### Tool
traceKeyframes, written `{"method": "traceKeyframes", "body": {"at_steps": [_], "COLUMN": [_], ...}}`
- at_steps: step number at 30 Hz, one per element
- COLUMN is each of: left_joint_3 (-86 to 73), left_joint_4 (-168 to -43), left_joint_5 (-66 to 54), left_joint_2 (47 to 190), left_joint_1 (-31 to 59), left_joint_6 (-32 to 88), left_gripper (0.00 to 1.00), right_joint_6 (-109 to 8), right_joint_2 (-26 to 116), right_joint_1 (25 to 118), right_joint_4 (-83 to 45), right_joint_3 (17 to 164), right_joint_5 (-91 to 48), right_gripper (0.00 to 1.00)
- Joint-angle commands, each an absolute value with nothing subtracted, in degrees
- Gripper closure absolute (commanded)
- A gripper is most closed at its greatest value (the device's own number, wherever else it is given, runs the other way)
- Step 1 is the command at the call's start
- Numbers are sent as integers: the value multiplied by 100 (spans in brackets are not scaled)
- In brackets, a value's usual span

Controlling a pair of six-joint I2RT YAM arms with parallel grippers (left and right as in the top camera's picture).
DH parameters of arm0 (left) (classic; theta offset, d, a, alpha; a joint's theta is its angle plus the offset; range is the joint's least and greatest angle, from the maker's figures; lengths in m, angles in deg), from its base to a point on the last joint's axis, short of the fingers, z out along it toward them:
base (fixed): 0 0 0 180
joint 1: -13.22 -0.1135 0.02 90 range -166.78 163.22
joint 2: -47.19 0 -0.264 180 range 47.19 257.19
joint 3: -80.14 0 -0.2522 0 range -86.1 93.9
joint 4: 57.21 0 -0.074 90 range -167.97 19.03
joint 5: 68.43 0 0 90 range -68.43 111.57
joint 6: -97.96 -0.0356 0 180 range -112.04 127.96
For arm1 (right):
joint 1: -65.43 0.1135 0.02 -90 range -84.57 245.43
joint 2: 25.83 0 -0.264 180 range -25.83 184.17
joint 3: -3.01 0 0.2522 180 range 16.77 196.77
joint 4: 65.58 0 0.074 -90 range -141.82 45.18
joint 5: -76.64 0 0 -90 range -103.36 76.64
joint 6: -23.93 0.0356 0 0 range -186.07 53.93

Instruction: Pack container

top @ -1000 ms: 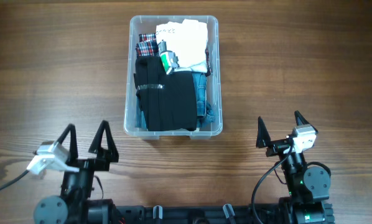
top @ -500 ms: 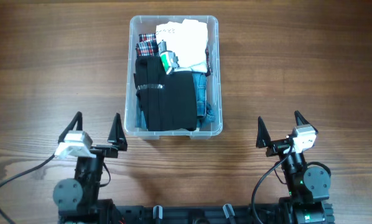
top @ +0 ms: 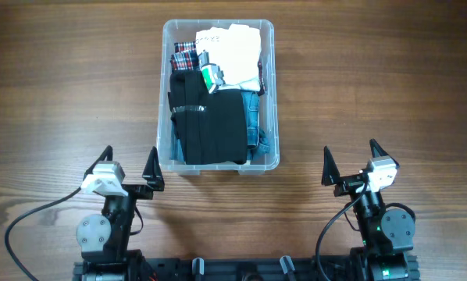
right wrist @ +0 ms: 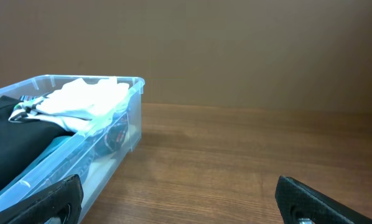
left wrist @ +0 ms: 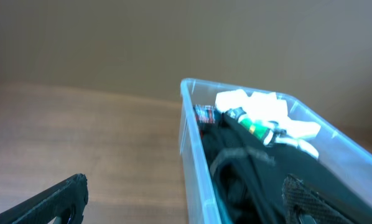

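Left pincer (top: 130,153): at the near left of the counter (top: 62,86), fingers spread wide, nothing between them, pointing toward the far edge; its right finger (top: 151,164) stands just beside the near left corner of the container (top: 162,101), and whether the two touch cannot be told from overhead; a black cable (top: 19,226) loops from the arm's base toward the left edge. In the left wrist view the two dark fingertips (left wrist: 55,199) sit in the bottom corners, with the container's left wall rising between them, right of centre.

Container: clear plastic bin, upright in the middle of the counter, long side running away from the arms, nearer the far edge; filled. Contents, left to right: plaid cloth (top: 185,53) in the far left corner; black folded garment (top: 210,125) covering most of the near half; a small green-and-white item (top: 212,76) lying at the centre; white folded cloth (top: 235,48) across the far right; blue denim (top: 255,125) along the right wall.

Right pincer (top: 349,150): at the near right of the counter, well apart from the container, fingers likewise spread with nothing gripped; in the right wrist view the container's right wall (right wrist: 133,109) appears at left, bare wood ahead.
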State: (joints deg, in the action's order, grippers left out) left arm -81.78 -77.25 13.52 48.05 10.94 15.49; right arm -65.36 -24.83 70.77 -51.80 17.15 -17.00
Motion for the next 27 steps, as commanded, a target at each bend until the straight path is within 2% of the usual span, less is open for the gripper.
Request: {"method": "traceKeyframes", "body": {"at_steps": [1, 27], "left_joint_3": [-8253, -8307], "left_joint_4": [-7987, -8110], "left_joint_5": [1297, 1562], "left_joint_2": [4733, 4735], "left_joint_1": [1124, 1124], "left_joint_6": [1414, 1416], "left_gripper": [0, 0], "right_joint_6": [-6604, -6606], "right_joint_2": [-2523, -2523], "right_joint_1": [7053, 7053], "right_joint_4": [-5198, -5198], "right_joint_3": [1706, 1706], "right_joint_5": [-1770, -1770], "right_gripper": [0, 0]}}
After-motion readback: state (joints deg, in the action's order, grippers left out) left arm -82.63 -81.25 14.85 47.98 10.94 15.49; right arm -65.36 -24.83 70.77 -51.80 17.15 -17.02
